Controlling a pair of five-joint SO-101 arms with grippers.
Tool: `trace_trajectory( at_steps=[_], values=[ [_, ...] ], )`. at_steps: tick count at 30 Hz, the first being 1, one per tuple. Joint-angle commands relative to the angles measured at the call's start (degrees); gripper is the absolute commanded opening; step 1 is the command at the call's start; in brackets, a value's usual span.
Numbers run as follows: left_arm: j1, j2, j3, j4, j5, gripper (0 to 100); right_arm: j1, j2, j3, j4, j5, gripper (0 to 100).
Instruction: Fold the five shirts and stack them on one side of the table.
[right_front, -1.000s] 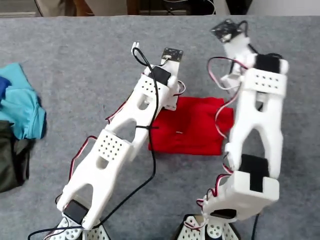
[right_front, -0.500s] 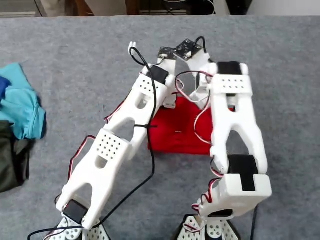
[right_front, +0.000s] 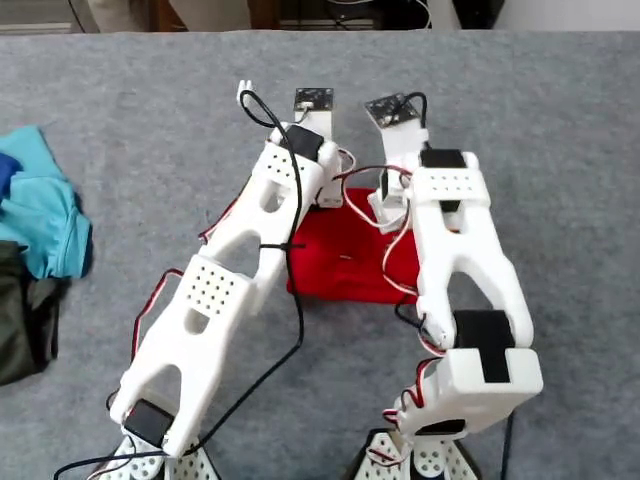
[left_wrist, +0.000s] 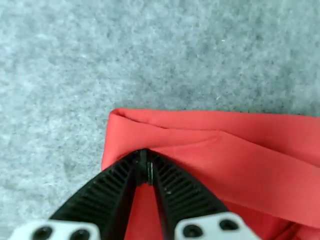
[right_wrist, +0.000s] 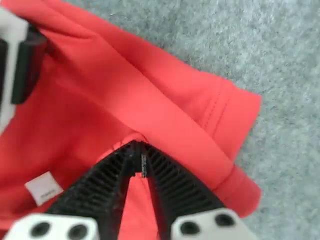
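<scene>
Left end effector (left_wrist: 145, 172) and right end effector (right_wrist: 140, 160) each pinch the shirt (right_front: 345, 265) near its far edge; open surface (right_front: 560, 150) lies beyond.

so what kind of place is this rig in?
Probably a lab or workshop bench: grey felt-covered table, two white arms with loose wiring, and a red shirt plus a shirt pile as test props.

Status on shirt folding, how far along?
Done: nothing stacked yet. In hand: red shirt, partly folded, with the left gripper and right gripper both shut on it. Remaining: finish it, then the teal shirt and dark shirt heaped at the edge of the table.
</scene>
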Motion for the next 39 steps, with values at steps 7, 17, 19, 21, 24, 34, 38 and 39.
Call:
trace_trajectory(
  at_steps=[7, 17, 19, 21, 24, 34, 38, 39],
  values=[
    [-2.73, -0.04, -0.09, -0.53, 0.44, 2, -0.13, -4.00, 7.60, -3.52, -0.35, 1.6],
    [-2.73, -0.04, -0.09, -0.53, 0.44, 2, 4.44, -4.00, 7.60, 10.46, 0.62, 1.5],
    [-2.73, -0.04, -0.09, -0.53, 0.44, 2, 6.46, -4.00, 7.60, 12.22, 2.81, 1.5],
    [-2.73, -0.04, -0.09, -0.53, 0.35, 2, 8.92, -4.00, 7.60, 13.80, 4.75, 1.5],
    [-2.73, -0.04, -0.09, -0.62, 0.35, 2, 12.44, -4.00, 7.60, 16.88, 7.56, 1.5],
    [-2.64, -0.04, -0.09, -0.79, 0.35, 2, 16.66, -16.84, 7.60, 28.40, 13.54, 1.5],
    [-2.64, -0.04, -0.09, -0.79, 0.35, 2, 13.05, -25.80, 7.69, 23.21, 13.10, 1.5],
    [-2.64, -0.04, -0.09, -0.70, 0.35, 2, 11.65, -27.47, 7.96, 20.84, 13.01, 1.5]
  ],
)
